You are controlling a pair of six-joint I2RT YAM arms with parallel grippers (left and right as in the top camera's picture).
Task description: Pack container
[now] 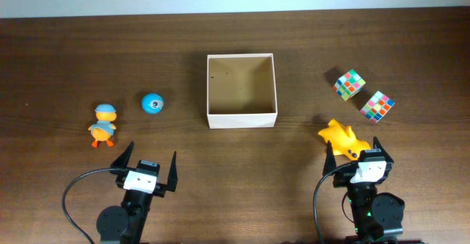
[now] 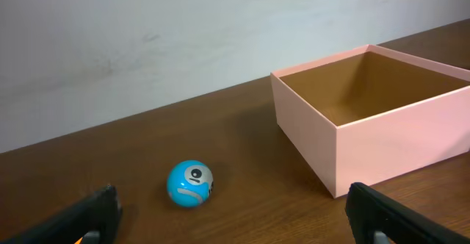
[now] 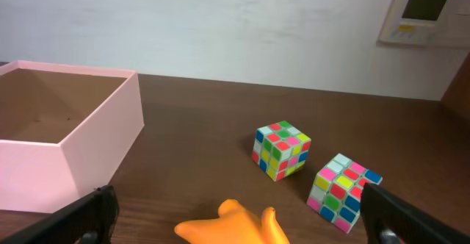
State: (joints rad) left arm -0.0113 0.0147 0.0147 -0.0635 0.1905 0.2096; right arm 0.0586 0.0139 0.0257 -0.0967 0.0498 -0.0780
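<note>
The container (image 1: 241,118) is a square open box with white walls and a tan inside, standing mid-table; it also shows in the left wrist view (image 2: 389,137) and in the right wrist view (image 3: 33,174). My left gripper (image 1: 152,159) (image 2: 235,216) is open near the front edge, with a blue ball (image 1: 152,103) (image 2: 190,183) on the table ahead of it. An orange and blue duck toy (image 1: 105,123) stands left of the ball. My right gripper (image 1: 352,153) (image 3: 246,216) is open, its fingers well above the table near a yellow toy (image 1: 342,137) (image 3: 235,231) without touching it.
Two colourful puzzle cubes (image 1: 349,84) (image 1: 377,106) lie right of the box, beyond the yellow toy; the right wrist view has them as a left cube (image 3: 281,149) farther off and a right cube (image 3: 339,191). A pale wall runs behind the table's far edge.
</note>
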